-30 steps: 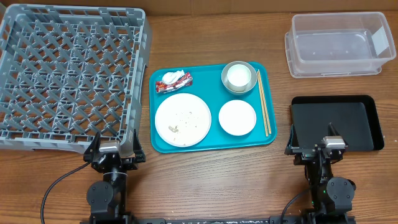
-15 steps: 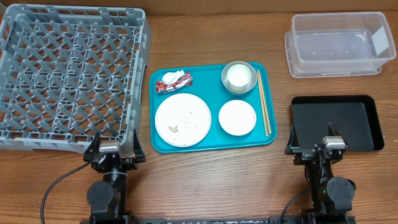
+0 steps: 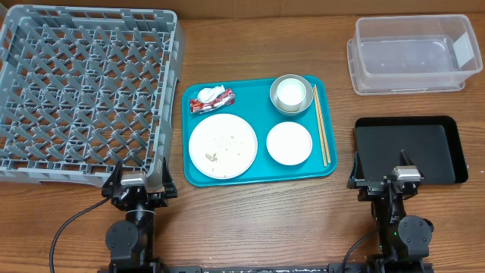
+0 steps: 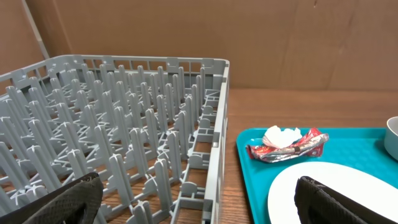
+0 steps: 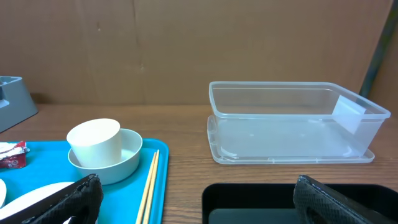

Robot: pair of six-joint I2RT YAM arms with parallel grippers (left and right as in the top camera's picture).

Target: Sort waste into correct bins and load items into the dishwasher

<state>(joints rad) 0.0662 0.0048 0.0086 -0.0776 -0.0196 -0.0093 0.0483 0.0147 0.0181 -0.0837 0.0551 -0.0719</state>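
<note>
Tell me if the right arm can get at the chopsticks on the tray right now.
Probably yes: the chopsticks lie uncovered along the teal tray's right edge, nearest the open right gripper.

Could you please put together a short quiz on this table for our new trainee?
1. True or false: the chopsticks lie on the tray, near its right edge.
2. What stands inside the bowl? A) a spoon B) a cup C) a fork
3. Fill in: the crumbs lie on the ____ of the two plates.
Key: 1 true; 2 B; 3 larger.
</note>
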